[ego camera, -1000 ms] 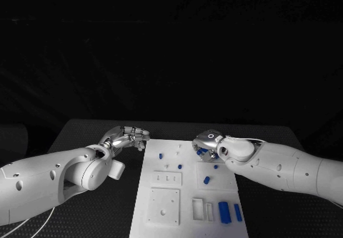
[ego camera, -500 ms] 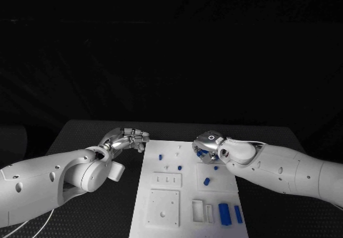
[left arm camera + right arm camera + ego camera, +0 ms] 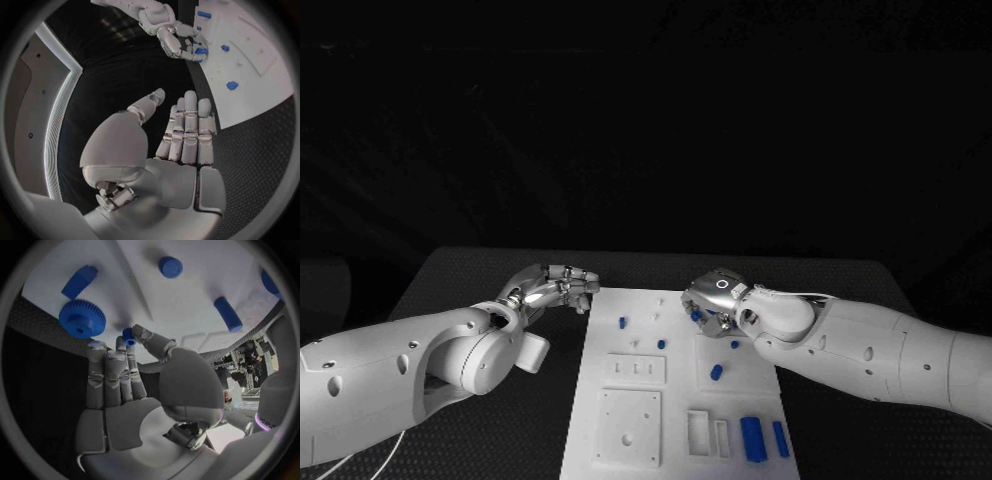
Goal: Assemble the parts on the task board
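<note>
The white task board [image 3: 632,400] lies in the middle of the table, and several blue parts lie or stand on it. My right hand [image 3: 714,300] is down at the board's far right part. It pinches a small blue peg [image 3: 129,334] between thumb and fingertip. Near those fingertips lie a blue gear [image 3: 82,318] and a blue block [image 3: 79,282]. A round blue peg [image 3: 169,265] and a blue cylinder [image 3: 227,313] stand farther out on the board. My left hand [image 3: 555,284] hangs beside the board's far left corner. It holds nothing, its fingers [image 3: 187,130] straight and its thumb apart.
Two long blue bars [image 3: 751,438] lie near the board's front right corner, beside narrow white slots [image 3: 701,432]. A square white plate [image 3: 629,428] sits at the board's front left. Black table [image 3: 473,275] runs along both sides of the board.
The whole picture has shifted down a little, so the camera moved. My right hand has moved a little left; my left hand and the parts lying on the board keep their places relative to the board.
</note>
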`<action>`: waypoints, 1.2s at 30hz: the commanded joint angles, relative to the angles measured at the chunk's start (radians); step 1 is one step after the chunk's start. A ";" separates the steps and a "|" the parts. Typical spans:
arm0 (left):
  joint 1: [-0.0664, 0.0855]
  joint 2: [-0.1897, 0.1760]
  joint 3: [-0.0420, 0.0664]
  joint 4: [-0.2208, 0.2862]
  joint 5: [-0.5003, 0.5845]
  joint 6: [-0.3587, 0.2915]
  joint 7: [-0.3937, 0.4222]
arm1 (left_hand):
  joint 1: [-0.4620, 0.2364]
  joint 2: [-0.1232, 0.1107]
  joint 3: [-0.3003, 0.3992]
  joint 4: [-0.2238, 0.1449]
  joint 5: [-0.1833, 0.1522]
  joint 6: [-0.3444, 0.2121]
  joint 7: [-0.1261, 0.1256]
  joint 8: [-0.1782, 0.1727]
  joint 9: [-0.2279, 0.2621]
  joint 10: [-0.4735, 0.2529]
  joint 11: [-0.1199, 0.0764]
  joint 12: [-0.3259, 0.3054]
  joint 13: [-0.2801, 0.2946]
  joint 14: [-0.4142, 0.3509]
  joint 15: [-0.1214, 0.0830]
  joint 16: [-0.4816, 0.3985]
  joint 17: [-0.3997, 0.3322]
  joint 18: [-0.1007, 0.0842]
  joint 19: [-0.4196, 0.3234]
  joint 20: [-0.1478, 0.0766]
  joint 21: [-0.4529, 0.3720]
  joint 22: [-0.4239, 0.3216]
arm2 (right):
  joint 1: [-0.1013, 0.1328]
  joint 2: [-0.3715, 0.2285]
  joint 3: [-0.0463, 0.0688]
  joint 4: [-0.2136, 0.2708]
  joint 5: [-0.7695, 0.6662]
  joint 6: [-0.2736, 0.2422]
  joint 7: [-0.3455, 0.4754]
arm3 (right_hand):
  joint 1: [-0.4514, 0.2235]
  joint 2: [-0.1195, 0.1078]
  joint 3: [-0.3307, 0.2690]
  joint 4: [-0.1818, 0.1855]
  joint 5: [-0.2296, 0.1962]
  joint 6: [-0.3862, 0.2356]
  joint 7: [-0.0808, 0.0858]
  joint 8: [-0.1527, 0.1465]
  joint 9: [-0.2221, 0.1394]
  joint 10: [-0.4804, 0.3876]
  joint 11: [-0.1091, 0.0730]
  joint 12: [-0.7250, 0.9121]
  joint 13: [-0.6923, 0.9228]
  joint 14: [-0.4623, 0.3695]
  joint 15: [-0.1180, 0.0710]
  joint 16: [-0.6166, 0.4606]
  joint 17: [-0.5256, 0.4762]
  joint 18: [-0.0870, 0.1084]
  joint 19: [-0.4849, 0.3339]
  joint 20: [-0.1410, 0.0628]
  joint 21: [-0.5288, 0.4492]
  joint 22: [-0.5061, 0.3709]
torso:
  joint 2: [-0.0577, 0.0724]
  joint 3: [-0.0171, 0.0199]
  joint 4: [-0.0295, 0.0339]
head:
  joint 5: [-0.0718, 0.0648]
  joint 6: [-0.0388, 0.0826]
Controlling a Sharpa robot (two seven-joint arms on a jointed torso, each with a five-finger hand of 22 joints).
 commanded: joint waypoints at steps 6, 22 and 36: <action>0.002 0.003 0.001 0.002 -0.002 0.013 0.004 | -0.009 0.002 0.005 0.000 -0.004 -0.010 0.000 -0.004 0.001 -0.006 -0.001 -0.006 -0.001 -0.004 0.001 -0.004 0.002 0.015 -0.007 -0.001 0.004 0.017 | 0.015 0.020 0.010 0.023 -0.054 -0.041 -0.070 | 0.001 0.006 0.006 0.000 0.002 0.012 0.001 0.004 0.003 0.048 0.003 0.005 0.012 -0.013 -0.019 0.005 -0.001 0.047 0.017 -0.010 0.007 0.023 | 0.002 0.0001 0.0022 | -0.002 0.013; 0.002 0.015 0.001 -0.003 -0.002 0.014 0.005 | -0.009 0.003 0.007 0.000 -0.004 -0.010 -0.001 -0.004 0.002 -0.006 -0.001 -0.007 -0.002 -0.004 0.000 -0.004 0.003 0.015 -0.007 -0.001 0.006 0.017 | 0.015 0.125 0.012 -0.042 -0.095 -0.042 -0.127 | 0.002 0.004 0.009 -0.002 0.002 0.015 0.000 0.004 0.004 0.051 0.002 0.003 0.013 -0.014 -0.020 0.007 -0.003 0.047 0.017 -0.011 0.010 0.022 | 0.005 0.0001 0.0046 | 0.003 0.023; 0.004 0.022 0.002 -0.003 -0.002 0.016 0.005 | -0.009 0.003 0.007 0.000 -0.004 -0.011 -0.001 -0.005 0.002 -0.006 -0.001 -0.008 -0.002 -0.004 0.000 -0.005 0.004 0.015 -0.007 -0.001 0.006 0.017 | 0.014 0.178 0.013 -0.102 -0.115 -0.043 -0.140 | 0.003 0.003 0.012 -0.003 0.002 0.015 0.000 0.004 0.005 0.051 0.002 0.002 0.014 -0.014 -0.020 0.007 -0.003 0.047 0.016 -0.011 0.011 0.022 | 0.010 -0.0089 0.0183 | -0.001 0.025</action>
